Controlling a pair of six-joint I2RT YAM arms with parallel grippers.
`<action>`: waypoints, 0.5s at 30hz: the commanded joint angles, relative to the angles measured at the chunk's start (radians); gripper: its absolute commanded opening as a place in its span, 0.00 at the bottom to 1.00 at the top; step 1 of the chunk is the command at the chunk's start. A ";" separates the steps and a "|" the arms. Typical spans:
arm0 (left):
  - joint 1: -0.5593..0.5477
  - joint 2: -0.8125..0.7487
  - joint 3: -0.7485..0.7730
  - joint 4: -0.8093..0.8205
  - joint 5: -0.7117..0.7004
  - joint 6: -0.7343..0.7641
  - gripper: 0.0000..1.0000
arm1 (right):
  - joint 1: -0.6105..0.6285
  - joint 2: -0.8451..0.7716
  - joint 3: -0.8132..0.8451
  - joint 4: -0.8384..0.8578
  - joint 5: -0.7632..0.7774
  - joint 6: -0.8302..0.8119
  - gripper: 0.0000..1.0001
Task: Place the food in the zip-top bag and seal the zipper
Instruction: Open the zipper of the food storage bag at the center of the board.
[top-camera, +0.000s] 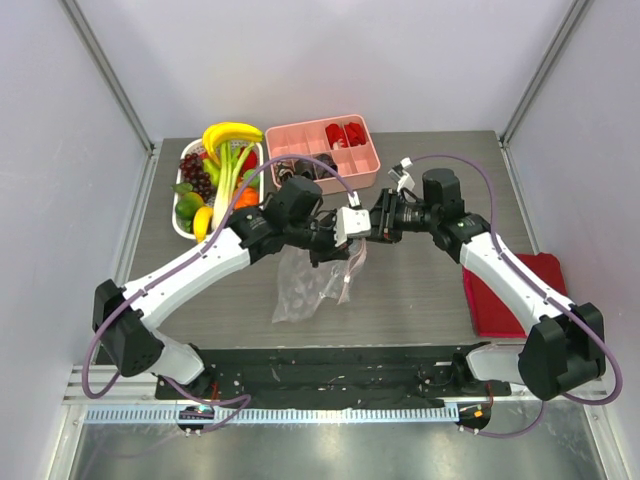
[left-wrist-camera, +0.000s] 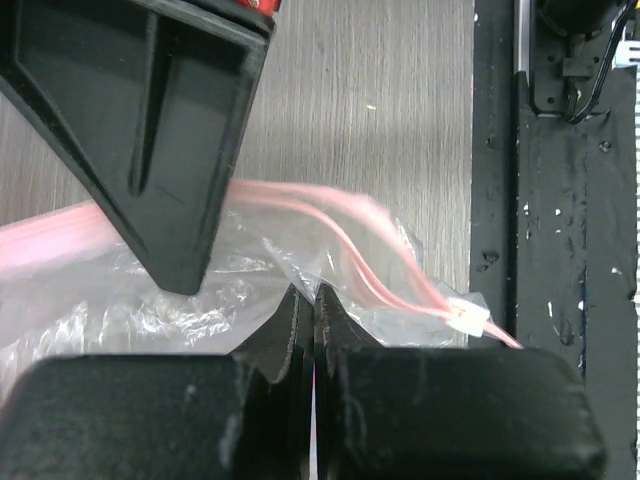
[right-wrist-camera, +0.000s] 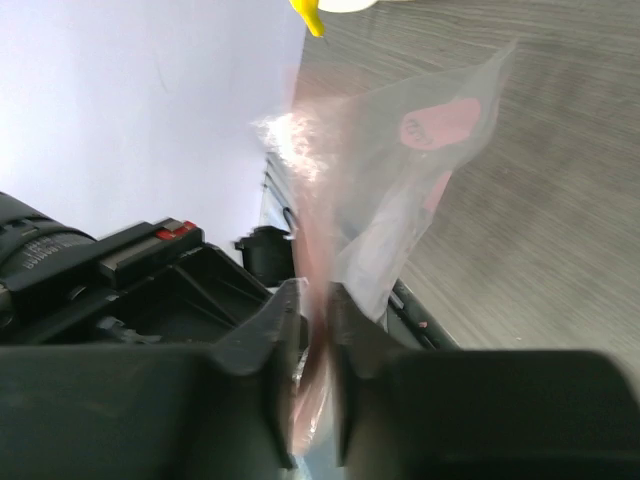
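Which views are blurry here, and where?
Top external: sharp, evenly lit. Left wrist: zipper smears pink, slider tab crisp. Right wrist: zip-top bag soft throughout, pink streak blurred worst at the right tool.

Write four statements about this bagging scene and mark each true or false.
1. The left gripper and the right gripper are both shut on the zip-top bag. True.
2. The food is already in the bag. False: it sits in the white tray.
3. The pink compartment tray stands right of the white tray. True.
4. A red mat lies under the left arm. False: it lies by the right arm.
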 joint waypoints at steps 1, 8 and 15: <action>-0.003 -0.012 0.032 0.000 0.001 0.033 0.01 | 0.007 -0.028 0.002 0.076 -0.017 0.053 0.11; 0.021 -0.091 0.004 0.028 -0.087 -0.105 0.50 | -0.028 -0.078 0.028 0.025 0.098 0.076 0.01; 0.066 -0.242 -0.069 0.103 -0.013 -0.333 0.63 | -0.046 -0.170 0.040 -0.028 0.329 0.175 0.01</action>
